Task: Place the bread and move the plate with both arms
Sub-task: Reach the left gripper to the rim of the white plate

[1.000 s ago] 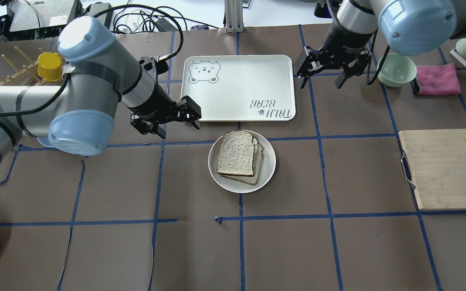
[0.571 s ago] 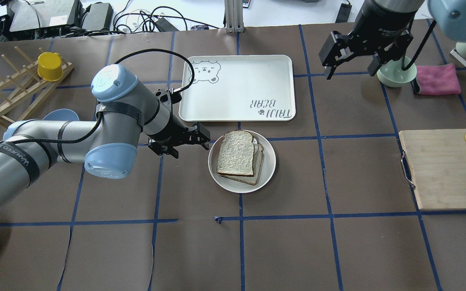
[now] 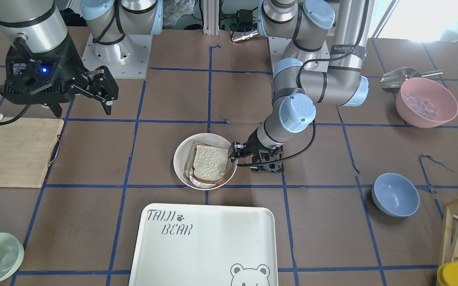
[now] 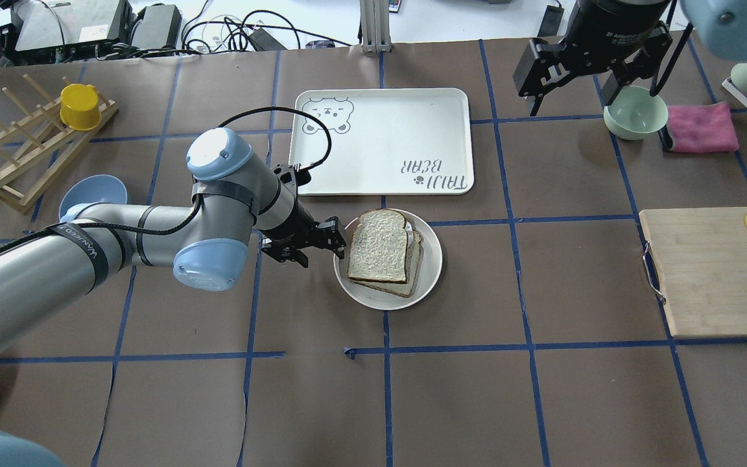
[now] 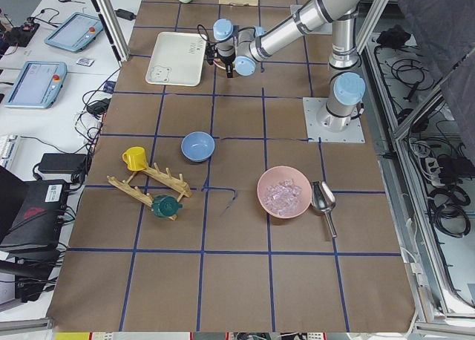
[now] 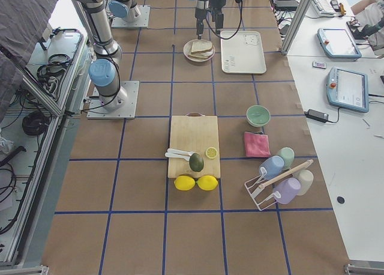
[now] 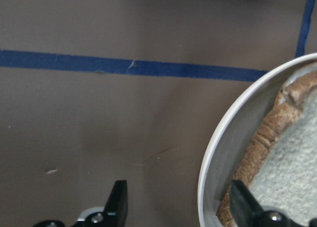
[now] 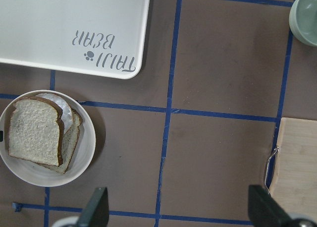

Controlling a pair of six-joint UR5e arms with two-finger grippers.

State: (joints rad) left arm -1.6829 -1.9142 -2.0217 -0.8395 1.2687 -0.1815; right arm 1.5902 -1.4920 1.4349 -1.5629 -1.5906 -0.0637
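The cream-white plate (image 4: 430, 272) sits mid-table with the pale bread (image 4: 379, 246) lying on top of a thinner tan slice (image 4: 416, 258). My left gripper (image 4: 321, 250) is low at the plate's left rim and open. In the left wrist view (image 7: 181, 209) one finger is outside the rim (image 7: 213, 152) and the other is inside, over the bread's crust (image 7: 277, 133). My right gripper (image 4: 571, 87) is open and empty, held high at the far right near the pale green bowl. Its wrist view (image 8: 181, 214) looks down on the plate (image 8: 88, 152) and the bread (image 8: 34, 133).
The "TAIJI BEAR" tray (image 4: 380, 139) lies just beyond the plate. A green bowl (image 4: 636, 111) and a pink cloth (image 4: 701, 126) are at the far right, with a wooden cutting board (image 4: 717, 272) nearer on the right. A blue bowl (image 4: 91, 193) and a wooden rack (image 4: 23, 149) are on the left.
My left gripper has come down and moved right from the tray's near corner to the plate's left rim. My right gripper has risen and moved back to the right.
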